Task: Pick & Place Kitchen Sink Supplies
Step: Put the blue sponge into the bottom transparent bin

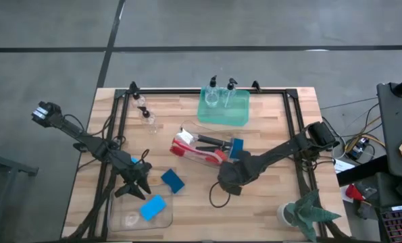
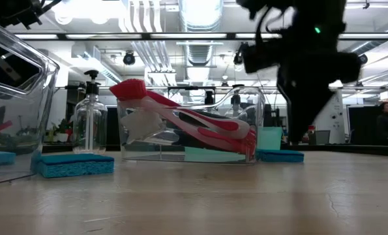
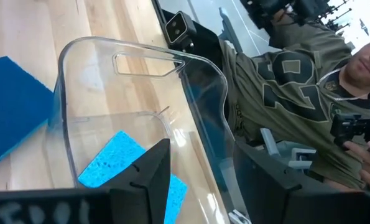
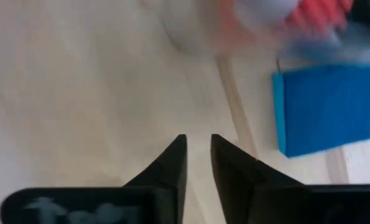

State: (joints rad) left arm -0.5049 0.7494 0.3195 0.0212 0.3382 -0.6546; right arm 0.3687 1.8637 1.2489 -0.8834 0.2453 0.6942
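Right pincer (image 4: 197,152) nearly closed, empty, beside blue sponge (image 4: 331,109); brush bin (image 1: 204,143) behind. Left pincer (image 3: 197,168) parted astride bin wall (image 3: 197,81); left wrist and low views show a person (image 3: 296,93).

My right tool (image 1: 225,183) hangs over bare table (image 1: 268,209), with open wood toward the front edge and only the potted plant (image 1: 307,213) standing at the front right corner. Just behind it, the clear bin of red brushes (image 1: 202,144) and a blue sponge (image 1: 236,148) beside it block the middle. My left tool (image 1: 138,183) sits at the rim of the front-left clear bin (image 1: 141,214), whose walls and light blue sponge (image 1: 153,206) crowd it, and a darker blue sponge (image 1: 173,180) lies just beside on the table.
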